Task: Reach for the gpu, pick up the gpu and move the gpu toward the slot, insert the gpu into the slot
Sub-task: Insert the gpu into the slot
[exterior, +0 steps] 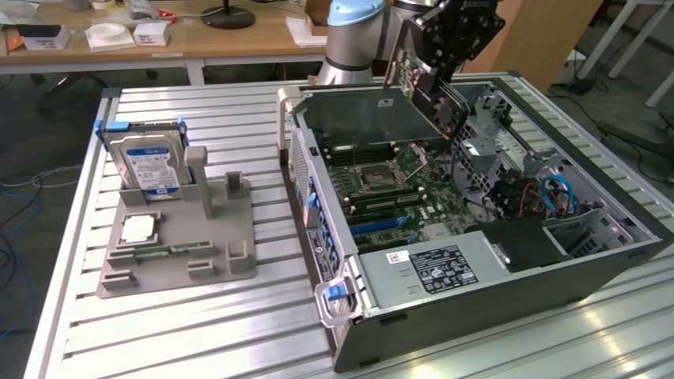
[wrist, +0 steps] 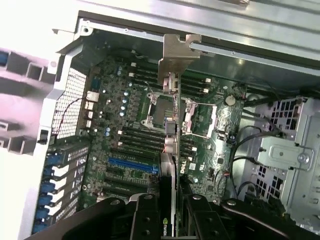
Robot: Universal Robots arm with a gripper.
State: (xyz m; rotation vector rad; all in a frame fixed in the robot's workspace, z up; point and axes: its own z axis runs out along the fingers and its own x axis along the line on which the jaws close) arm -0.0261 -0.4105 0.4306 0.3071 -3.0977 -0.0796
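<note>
My gripper (exterior: 430, 73) hangs over the open computer case (exterior: 589, 260), shut on the gpu (exterior: 440, 106). The dark card dangles tilted above the motherboard (exterior: 406, 189), clear of it. In the wrist view the gpu (wrist: 175, 145) shows edge-on, its silver bracket (wrist: 178, 55) at the far end and the gripper (wrist: 173, 207) clamping its near end. The blue expansion slot (wrist: 132, 164) lies on the board beside the card's edge, apart from it; in the exterior view this blue slot (exterior: 381, 227) sits below the memory sockets.
A grey fixture (exterior: 179, 237) on the slatted table at the exterior view's left holds a blue-labelled hard drive (exterior: 153, 162), a processor chip (exterior: 140, 229) and a green memory stick (exterior: 158, 253). Cables and a drive cage (exterior: 526, 189) crowd the case's right half. A wooden desk (exterior: 158, 39) stands behind.
</note>
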